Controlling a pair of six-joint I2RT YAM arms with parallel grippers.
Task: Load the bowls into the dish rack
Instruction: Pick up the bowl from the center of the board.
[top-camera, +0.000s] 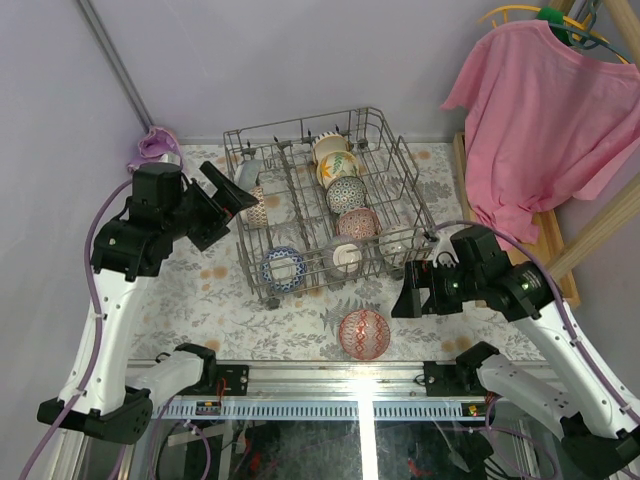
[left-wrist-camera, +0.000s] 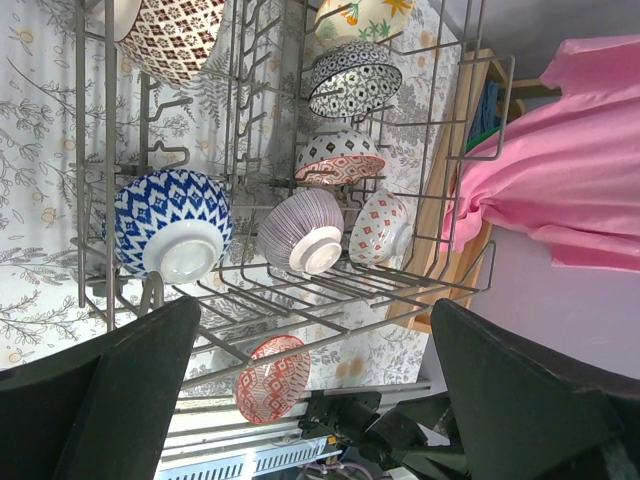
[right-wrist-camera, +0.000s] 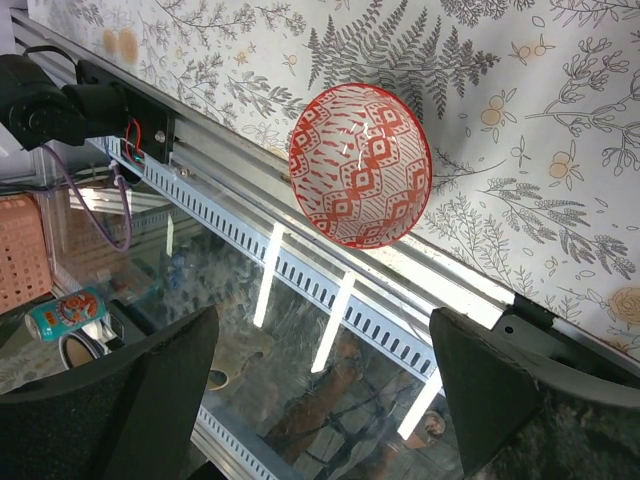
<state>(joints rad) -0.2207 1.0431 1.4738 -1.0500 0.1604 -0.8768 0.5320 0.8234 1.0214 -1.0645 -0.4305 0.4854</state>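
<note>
Right end effector (right-wrist-camera: 322, 395), fingers apart and empty, hangs above the red bowl (right-wrist-camera: 360, 165) on the bench (right-wrist-camera: 520, 90); centre over its rim before closing.

**Table layout, overhead view**

Dish rack (top-camera: 408, 190) on the table (top-camera: 200, 290), toward 12 o'clock. Bowls (top-camera: 346, 195) inside it: a file down the middle lane from 12 to 6 o'clock, others at the rack's 7 and 9 o'clock. Lone bowl (top-camera: 364, 333) on the table outside, at the rack's 6 o'clock, near the front rail (top-camera: 300, 375). Shirt (top-camera: 540, 110) hangs off-table at 2 o'clock.

Robot lab; aluminium rail (top-camera: 300, 373); purple cabling (top-camera: 90, 240).
</note>
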